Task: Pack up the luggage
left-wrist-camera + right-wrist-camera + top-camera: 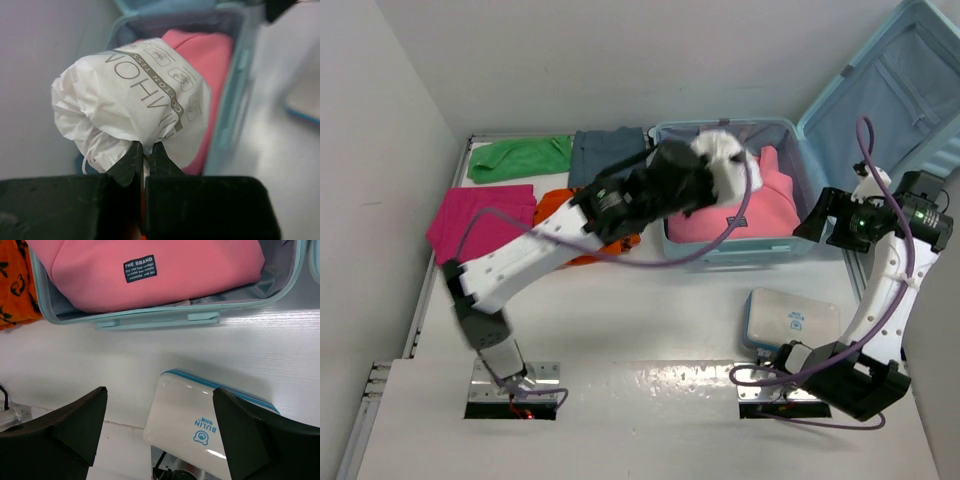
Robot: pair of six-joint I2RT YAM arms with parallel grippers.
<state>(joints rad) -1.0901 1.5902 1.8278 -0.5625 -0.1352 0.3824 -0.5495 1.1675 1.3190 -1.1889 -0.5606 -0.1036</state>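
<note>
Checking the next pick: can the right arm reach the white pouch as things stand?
Probably yes: the open right pincer hangs above the pouch, with nothing lying on it.

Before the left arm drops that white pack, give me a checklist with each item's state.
1. Left fingers shut on the white pack: ok.
2. Pack held above the open suitcase: ok.
3. Lid standing open, out of the way: ok.
4. Free room left beside the pink garment: cannot tell.
5. Right fingers open, holding nothing, above the white pouch on the table: ok.
</note>
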